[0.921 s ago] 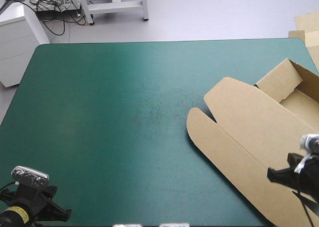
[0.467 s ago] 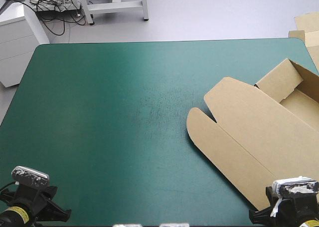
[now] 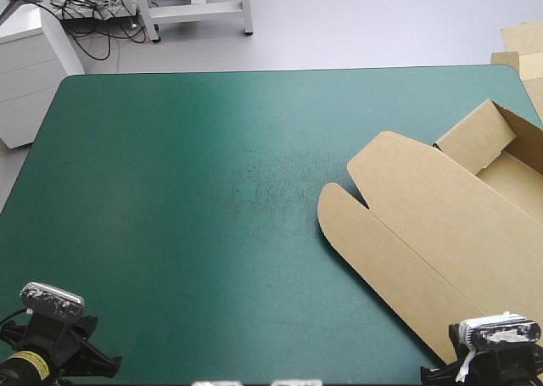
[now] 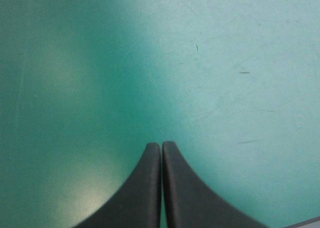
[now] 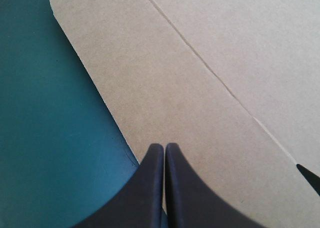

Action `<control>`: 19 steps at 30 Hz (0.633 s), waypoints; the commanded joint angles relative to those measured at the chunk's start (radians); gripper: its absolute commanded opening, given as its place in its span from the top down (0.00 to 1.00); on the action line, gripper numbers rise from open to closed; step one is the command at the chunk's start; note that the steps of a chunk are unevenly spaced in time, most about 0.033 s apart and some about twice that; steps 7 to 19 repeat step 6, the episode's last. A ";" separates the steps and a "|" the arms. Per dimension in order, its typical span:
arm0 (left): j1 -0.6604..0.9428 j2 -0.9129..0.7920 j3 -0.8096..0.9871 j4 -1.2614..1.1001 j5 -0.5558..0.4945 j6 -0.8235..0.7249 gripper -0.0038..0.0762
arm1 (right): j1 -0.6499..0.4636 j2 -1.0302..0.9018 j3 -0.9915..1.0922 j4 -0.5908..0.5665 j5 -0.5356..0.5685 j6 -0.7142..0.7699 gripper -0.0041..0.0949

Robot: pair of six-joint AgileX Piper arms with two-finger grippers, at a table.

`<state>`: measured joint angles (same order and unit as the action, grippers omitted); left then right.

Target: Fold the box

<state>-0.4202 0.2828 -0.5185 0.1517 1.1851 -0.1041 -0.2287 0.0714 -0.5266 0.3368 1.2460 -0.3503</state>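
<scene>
**Table and box.** We show the table [image 3: 195, 199] under its teal-green cover, bare across its left and middle. The box [image 3: 441, 225] lies on the right side and runs diagonally from the far right edge toward the near right corner.

**Parts of the box.** At its far end we see a tray [image 3: 479, 136] with walls raised. From the tray the lid [image 3: 424, 195] lies flat on the cover. It ends in a long rounded flap [image 3: 373, 259] that points toward the table's middle. More board [image 3: 522, 42] shows beyond the far right corner, off the table.

**Grippers.** The right gripper [image 5: 164, 147] stands at the near right corner. Its black fingers are pressed together in one pointed arch and grip nothing. The flap lies under and ahead of its tips, with its curved edge just beside them and the crease [image 5: 210, 70] farther ahead. The left gripper [image 4: 161, 146] hangs over bare cover at the near left corner, likewise closed and empty, well apart from the box.

**Step in hand.** We judge the tray walls done and the lid not yet worked. The next move would call for parting the right fingers and taking the flap's edge.
</scene>
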 commanded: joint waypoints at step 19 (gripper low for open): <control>-0.003 0.013 -0.023 0.002 -0.044 0.007 0.96 | 0.003 0.014 -0.020 0.025 -0.017 -0.005 0.96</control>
